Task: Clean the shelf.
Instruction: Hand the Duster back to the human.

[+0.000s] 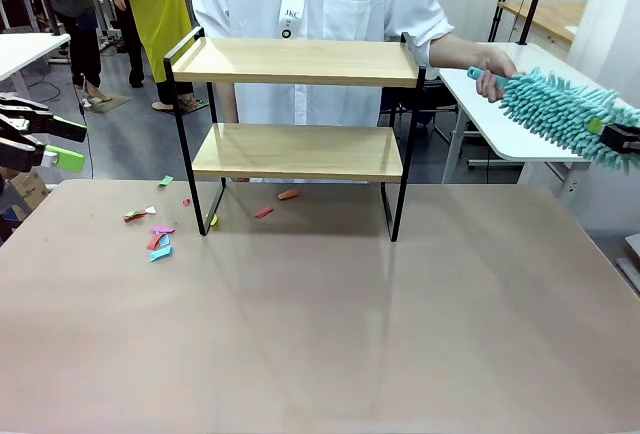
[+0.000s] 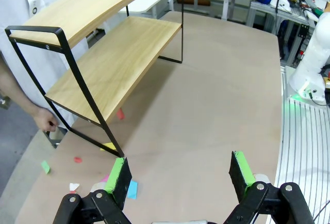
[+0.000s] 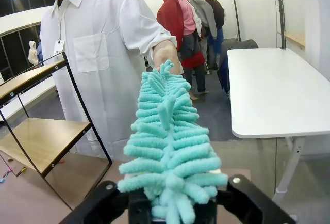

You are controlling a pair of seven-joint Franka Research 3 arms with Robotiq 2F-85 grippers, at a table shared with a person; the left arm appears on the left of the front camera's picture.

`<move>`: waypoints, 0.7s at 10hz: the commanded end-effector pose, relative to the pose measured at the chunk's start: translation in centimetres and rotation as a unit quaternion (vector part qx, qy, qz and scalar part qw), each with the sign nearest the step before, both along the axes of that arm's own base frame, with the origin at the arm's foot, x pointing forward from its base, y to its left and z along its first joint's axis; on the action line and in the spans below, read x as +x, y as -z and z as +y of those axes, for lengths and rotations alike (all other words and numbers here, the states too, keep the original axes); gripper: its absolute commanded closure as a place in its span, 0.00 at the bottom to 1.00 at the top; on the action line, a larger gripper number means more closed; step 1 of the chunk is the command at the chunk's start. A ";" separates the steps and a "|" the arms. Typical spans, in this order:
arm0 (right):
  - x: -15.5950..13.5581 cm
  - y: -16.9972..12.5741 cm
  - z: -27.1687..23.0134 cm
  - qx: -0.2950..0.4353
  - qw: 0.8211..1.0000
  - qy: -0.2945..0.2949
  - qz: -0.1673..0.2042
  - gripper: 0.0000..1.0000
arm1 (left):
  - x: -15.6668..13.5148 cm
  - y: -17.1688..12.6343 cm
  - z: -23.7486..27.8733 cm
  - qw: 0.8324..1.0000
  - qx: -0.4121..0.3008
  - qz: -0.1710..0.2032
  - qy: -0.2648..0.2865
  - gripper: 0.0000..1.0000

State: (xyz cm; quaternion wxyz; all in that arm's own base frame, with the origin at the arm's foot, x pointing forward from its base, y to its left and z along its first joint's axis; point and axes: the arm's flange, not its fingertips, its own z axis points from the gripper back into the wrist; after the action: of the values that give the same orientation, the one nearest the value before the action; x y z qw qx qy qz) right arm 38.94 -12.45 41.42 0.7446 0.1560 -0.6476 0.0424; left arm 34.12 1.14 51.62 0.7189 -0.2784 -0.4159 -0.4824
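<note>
A: Brown tabletop (image 1: 320, 334), person in a white shirt at the far edge, other white tables behind. Shelf (image 1: 300, 104) sits upper centre of the front frame, both boards bare as far as I can see.

B: And the scraps?

A: Coloured paper bits (image 1: 158, 237) on the table, left of centre, around the shelf's near left leg; a couple of red ones (image 1: 276, 202) under the lower board.

B: Grippers?

A: Left gripper (image 1: 55, 144) at the left edge of the front frame, jaws wide apart, nothing between them. Left wrist view agrees: green pads (image 2: 117, 178) spread over bare table. Right gripper (image 1: 618, 137) at the right edge, at the fluffy end of a teal duster (image 1: 560, 109). Right wrist view shows the tufts bunched between its fingers, so it looks like it's gripping the duster, but the pads are buried, can't tell how firm.

B: Who has the handle?

A: The person's hand (image 1: 492, 62), upper right. Both ends held, looks like a handover.

B: Risks?

A: Soft tufts squash, so the duster could slip or droop if the hand lets go before the grip is tight. Also the thin black frame: a swing from the right could clip the side rail and shove the shelf.
</note>
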 end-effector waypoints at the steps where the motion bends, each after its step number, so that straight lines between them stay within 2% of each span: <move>1: 0.0 -0.5 0.0 0.011 1.000 -0.002 0.011 0.00 | 0.3 0.1 -0.1 1.000 -0.008 -0.011 0.006 0.00; 3: -0.2 -2.9 -0.4 0.042 0.999 -0.006 0.002 0.01 | 0.3 0.1 -0.1 1.000 -0.008 -0.011 0.006 0.00; 5: -0.4 -7.6 -2.1 0.100 0.995 0.001 -0.025 0.00 | 0.3 0.1 -0.1 1.000 -0.008 -0.011 0.006 0.00; 7: 0.1 -12.0 -5.3 0.177 0.983 0.027 -0.043 0.00 | 0.3 0.1 -0.1 1.000 -0.008 -0.011 0.006 0.00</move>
State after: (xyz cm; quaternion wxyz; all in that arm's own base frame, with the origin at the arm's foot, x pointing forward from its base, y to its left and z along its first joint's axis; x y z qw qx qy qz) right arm 38.65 -16.10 51.88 0.6894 0.2378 -0.6824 -0.0506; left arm 34.16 1.13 51.58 0.7190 -0.2781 -0.4156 -0.4827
